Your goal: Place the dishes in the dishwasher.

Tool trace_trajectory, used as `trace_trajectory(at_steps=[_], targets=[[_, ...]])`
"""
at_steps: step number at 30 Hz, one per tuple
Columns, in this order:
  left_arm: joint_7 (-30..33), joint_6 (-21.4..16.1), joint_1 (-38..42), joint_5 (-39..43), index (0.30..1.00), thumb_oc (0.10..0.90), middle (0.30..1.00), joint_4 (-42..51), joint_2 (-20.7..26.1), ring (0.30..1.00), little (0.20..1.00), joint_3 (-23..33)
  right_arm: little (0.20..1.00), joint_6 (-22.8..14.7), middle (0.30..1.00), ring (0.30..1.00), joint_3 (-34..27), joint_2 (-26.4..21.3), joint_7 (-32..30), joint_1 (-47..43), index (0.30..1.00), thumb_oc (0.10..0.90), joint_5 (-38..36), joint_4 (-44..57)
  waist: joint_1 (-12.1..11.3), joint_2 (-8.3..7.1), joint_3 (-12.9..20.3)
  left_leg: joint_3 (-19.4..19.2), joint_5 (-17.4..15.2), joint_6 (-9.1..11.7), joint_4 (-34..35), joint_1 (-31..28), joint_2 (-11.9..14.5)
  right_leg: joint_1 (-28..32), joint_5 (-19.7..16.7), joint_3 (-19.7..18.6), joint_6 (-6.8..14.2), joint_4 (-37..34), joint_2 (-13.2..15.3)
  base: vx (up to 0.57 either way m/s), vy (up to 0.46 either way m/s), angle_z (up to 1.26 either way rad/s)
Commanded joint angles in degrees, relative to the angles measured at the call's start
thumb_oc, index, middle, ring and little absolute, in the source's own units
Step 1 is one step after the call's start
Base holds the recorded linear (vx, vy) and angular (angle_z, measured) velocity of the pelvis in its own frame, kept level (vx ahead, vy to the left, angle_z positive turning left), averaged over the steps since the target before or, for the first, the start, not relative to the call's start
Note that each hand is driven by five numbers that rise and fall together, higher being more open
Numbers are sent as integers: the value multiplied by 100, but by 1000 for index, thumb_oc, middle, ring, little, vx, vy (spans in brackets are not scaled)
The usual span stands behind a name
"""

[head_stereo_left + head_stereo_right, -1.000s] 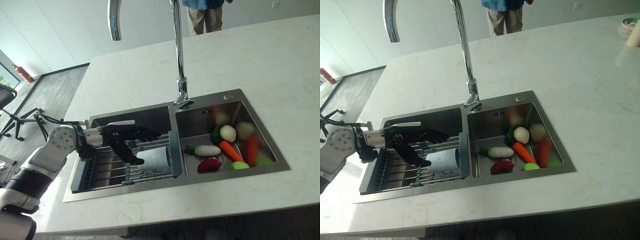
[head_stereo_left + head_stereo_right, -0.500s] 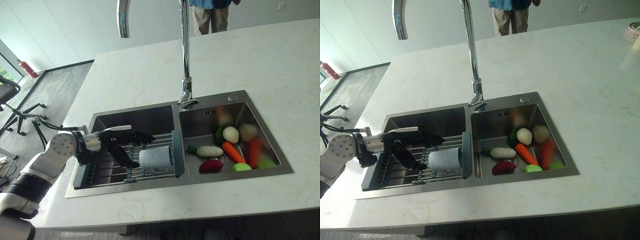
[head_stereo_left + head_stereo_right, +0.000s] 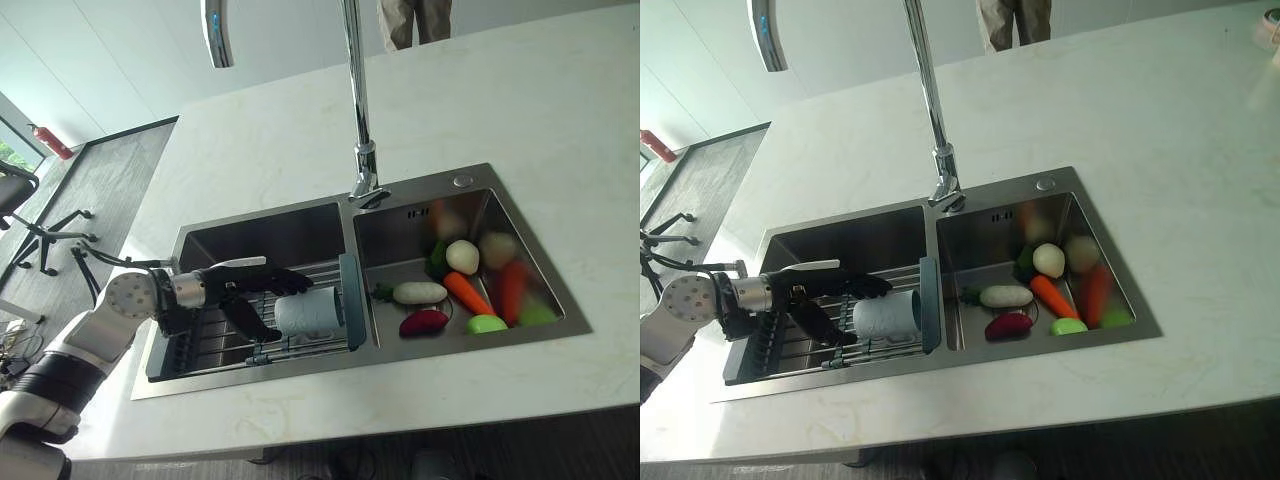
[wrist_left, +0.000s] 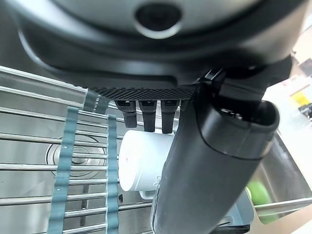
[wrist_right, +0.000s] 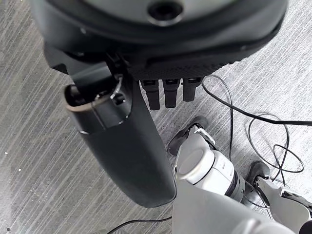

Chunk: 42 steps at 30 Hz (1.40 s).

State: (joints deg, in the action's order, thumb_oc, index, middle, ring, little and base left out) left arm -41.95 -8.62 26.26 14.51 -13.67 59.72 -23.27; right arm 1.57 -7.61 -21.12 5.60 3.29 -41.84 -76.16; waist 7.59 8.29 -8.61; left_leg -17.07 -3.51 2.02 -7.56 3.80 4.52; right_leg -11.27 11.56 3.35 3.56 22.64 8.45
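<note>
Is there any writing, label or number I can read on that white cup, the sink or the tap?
None can be read.
White cup lying on the rack by the left hand: no print shows on its side.
Sink: small dark marks on the right basin's back wall, too small to read.
Tap: a blue patch on its spout, no legible text.
</note>
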Motion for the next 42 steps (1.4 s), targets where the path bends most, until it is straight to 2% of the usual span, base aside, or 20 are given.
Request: trace_trajectory(at_steps=[1,8,10,17,24,30,33,42], targets=[[241,-107,442,315,900,800,900,212,38,900,900,520,900,-91,900,900,-172,-127,86,30,900,800,-159,142,81,-71,212,227,-1251,95,-963,216,144,-44,-296,-117,944,-545,435,-1,17,-3],[424,-46,441,243,900,800,900,192,-94,900,900,460,900,-147,900,900,-170,-209,46,-28,900,800,-164,216,135,61,131,200,-1234,96,-963,239,84,-103,-314,-194,954,-545,468,1,27,-7],[577,-223,434,-70,900,800,900,175,-120,900,900,445,900,-140,900,900,-198,-263,43,-39,900,800,-146,237,157,112,97,196,-1230,95,-963,253,55,-128,-316,-223,959,-545,480,15,28,-5],[1000,-233,466,-672,900,800,900,163,-128,900,900,280,900,-106,900,900,-218,-381,13,-70,900,800,-70,288,214,246,-67,226,-1201,103,-963,320,-25,-206,-331,-308,957,-545,499,11,12,-7],[1657,199,550,-768,900,800,900,73,-306,900,900,250,900,-198,900,900,-202,-509,50,-223,900,800,-53,450,273,323,-394,251,-1142,121,-963,494,-69,-388,-352,-346,919,-545,520,-22,15,-10],[1815,263,496,-794,900,800,900,-90,-608,900,900,214,900,-258,900,900,-139,-531,58,-322,900,800,-88,575,292,325,-561,250,-1091,135,-963,578,-58,-473,-374,-305,884,-545,539,-23,1,1],[1881,446,531,-696,900,800,900,-117,-787,900,900,104,900,-302,900,900,-96,-544,47,-390,900,800,-122,657,300,335,-639,238,-1060,139,-963,604,-52,-493,-388,-262,869,-545,574,0,0,0],[2048,572,438,-776,900,800,900,-202,-1040,900,900,34,900,-217,900,900,-65,-530,-58,-439,900,800,-64,748,316,387,-701,197,-1039,130,-963,588,-83,-470,-398,-225,866,-545,641,4,3,0]])
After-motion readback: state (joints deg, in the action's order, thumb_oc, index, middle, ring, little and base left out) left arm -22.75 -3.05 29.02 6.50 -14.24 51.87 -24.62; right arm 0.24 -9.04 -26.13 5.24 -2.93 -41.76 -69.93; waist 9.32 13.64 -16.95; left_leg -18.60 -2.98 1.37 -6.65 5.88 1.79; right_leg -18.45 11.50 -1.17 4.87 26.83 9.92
